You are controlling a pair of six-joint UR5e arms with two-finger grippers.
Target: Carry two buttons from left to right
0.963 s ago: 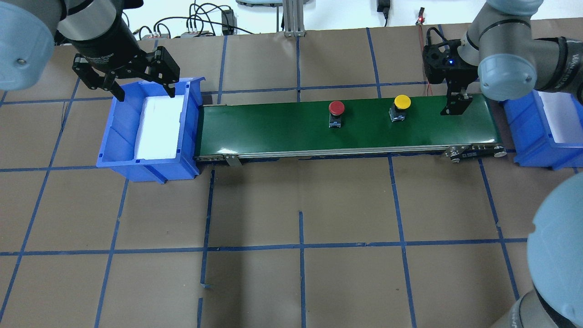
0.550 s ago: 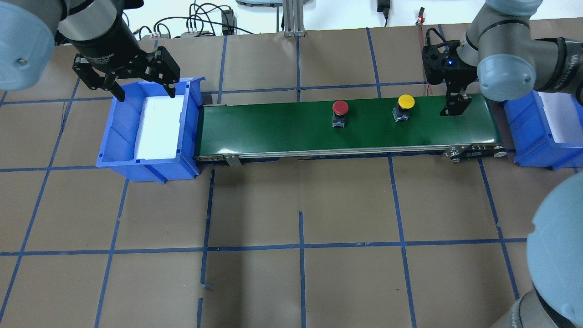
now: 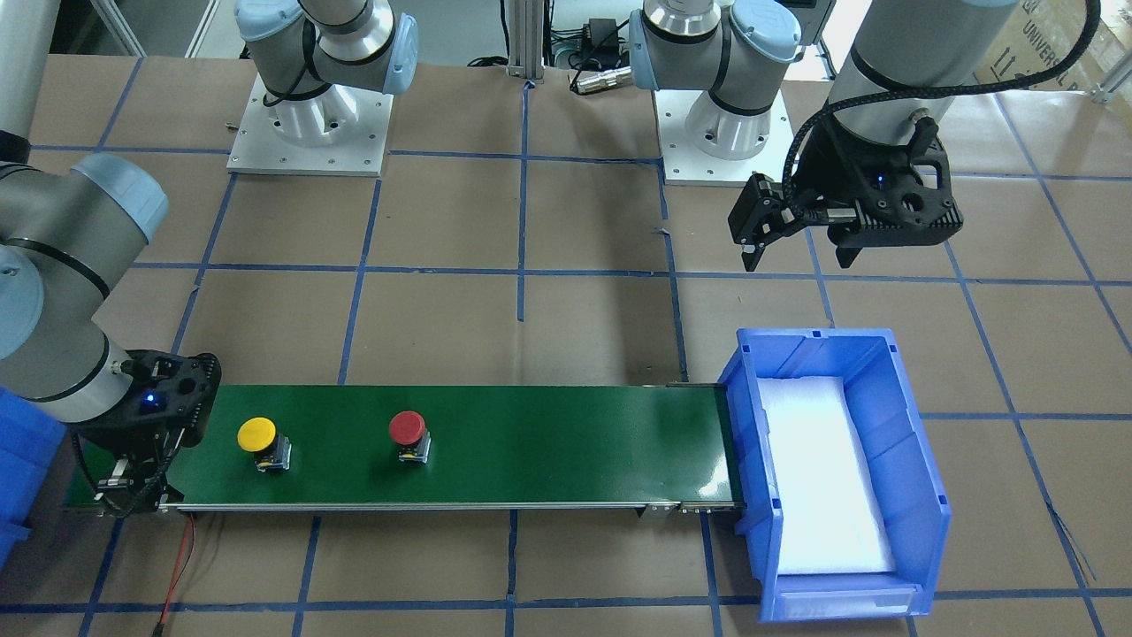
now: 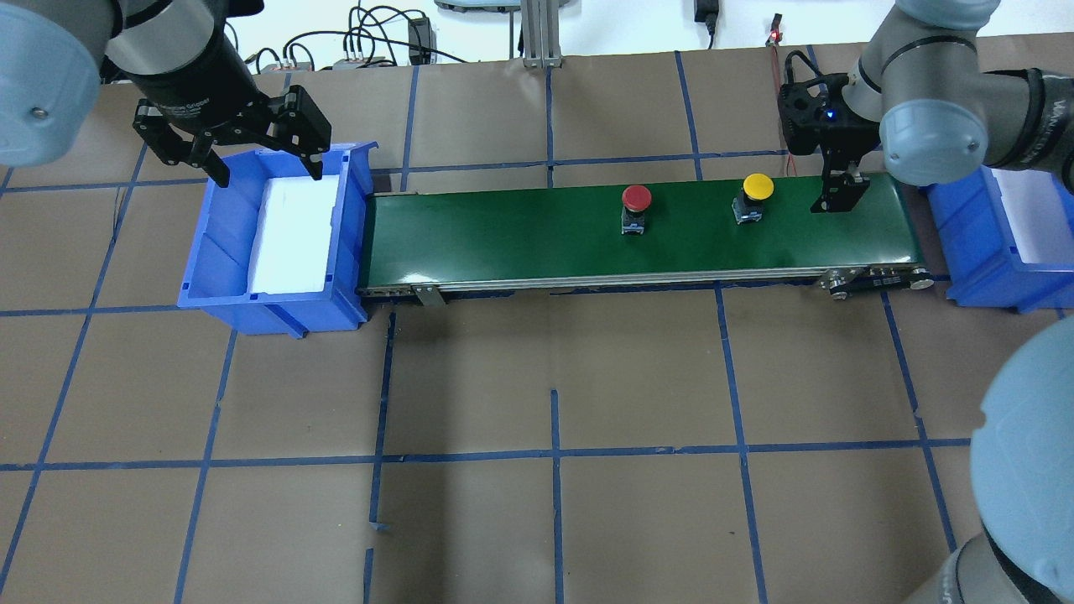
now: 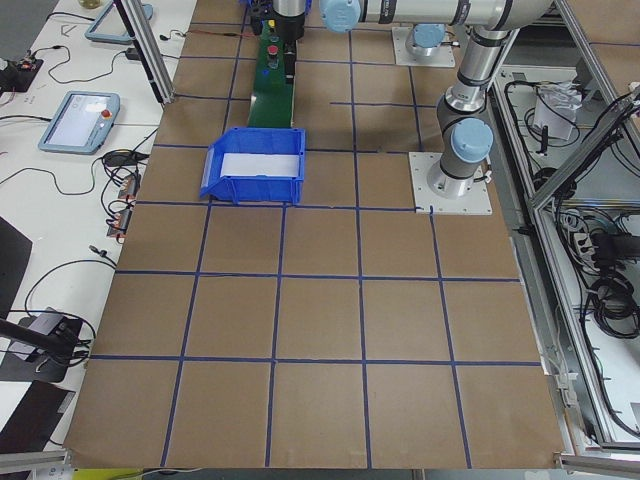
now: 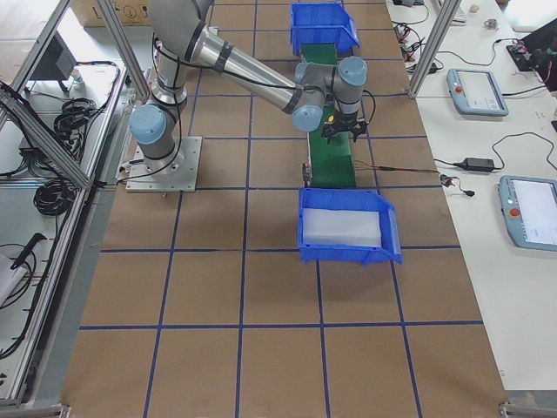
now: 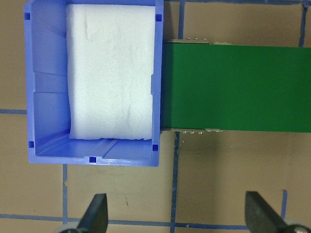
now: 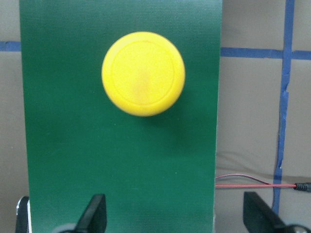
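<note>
Front view: right gripper (image 3: 133, 488) half hidden by my wrist (image 3: 168, 398); yellow button (image 3: 256, 434) and red button (image 3: 406, 428) on the belt (image 3: 548, 442). Left wrist view: left gripper (image 7: 177, 218) spread wide, empty, near the bin (image 7: 46, 73) holding 1 foam pad (image 7: 112, 73). Right wrist view: fingers (image 8: 95, 213) parted, empty.

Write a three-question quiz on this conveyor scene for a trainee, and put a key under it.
1. True or false: the yellow button and the red button both stand on the green belt.
2. Which button is nearer the right gripper? A) red B) yellow C) both equally near
3. Fill in: the left gripper, near the left blue bin, has its fingers ____.
Key: 1 true; 2 B; 3 open.
</note>
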